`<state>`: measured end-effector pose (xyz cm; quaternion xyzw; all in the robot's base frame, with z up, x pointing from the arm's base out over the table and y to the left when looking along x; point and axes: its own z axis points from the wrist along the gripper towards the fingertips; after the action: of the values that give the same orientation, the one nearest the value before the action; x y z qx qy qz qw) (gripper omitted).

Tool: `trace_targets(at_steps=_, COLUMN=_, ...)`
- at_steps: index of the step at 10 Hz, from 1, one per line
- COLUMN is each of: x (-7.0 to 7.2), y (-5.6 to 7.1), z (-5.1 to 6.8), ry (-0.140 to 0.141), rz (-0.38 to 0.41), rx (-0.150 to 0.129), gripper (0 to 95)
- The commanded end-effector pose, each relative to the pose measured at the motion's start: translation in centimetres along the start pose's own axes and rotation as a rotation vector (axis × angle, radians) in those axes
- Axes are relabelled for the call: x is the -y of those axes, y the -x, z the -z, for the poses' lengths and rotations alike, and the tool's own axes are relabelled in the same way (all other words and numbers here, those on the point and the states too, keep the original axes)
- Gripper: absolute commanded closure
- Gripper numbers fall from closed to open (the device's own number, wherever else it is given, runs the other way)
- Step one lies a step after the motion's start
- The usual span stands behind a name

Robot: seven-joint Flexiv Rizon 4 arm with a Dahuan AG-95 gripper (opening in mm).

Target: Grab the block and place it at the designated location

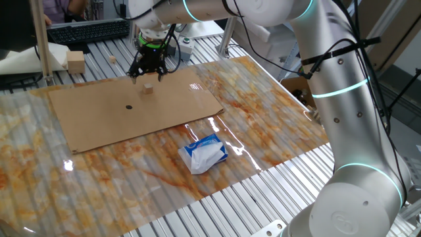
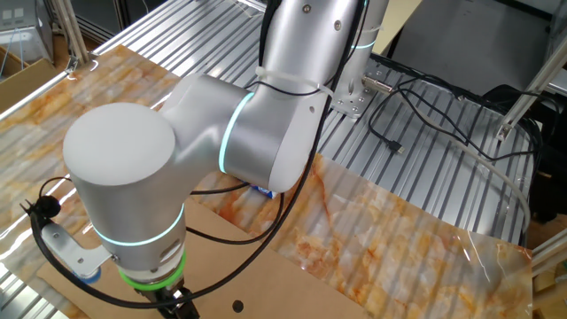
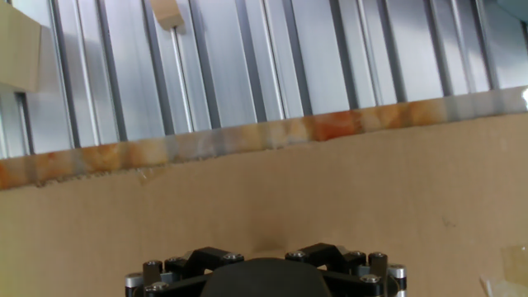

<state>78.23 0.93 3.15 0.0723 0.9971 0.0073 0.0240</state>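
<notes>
The block lies on the brown cardboard, near its far edge, directly under the gripper, whose fingers are spread and hold nothing. It looks light, stiff and plain, so two opposite flat faces should give a good hold. The designated location is near, to the left, with free cardboard between.

No text, label, brand, number or sign readable anywhere. Print on the blue-and-white tissue pack too small and blurred to make out. Keys of the black keyboard at the far edge too small to read. Nothing printed on the brown cardboard sheet; a faint logo on the arm's grey casing
</notes>
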Motion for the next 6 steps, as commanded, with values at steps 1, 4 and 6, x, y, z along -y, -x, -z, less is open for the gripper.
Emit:
trace_targets(at_steps=1, x=0.02, y=-0.09, z=-0.02, ry=0.000, rz=0.003, rx=0.001, gripper=19.0)
trace_targets(at_steps=4, x=-0.03, y=-0.11, z=0.03, ry=-0.018, rz=0.003, rx=0.030, gripper=0.0)
trace_targets(at_steps=6, x=-0.03, y=-0.11, z=0.03, ry=-0.019, rz=0.002, rx=0.031, gripper=0.0)
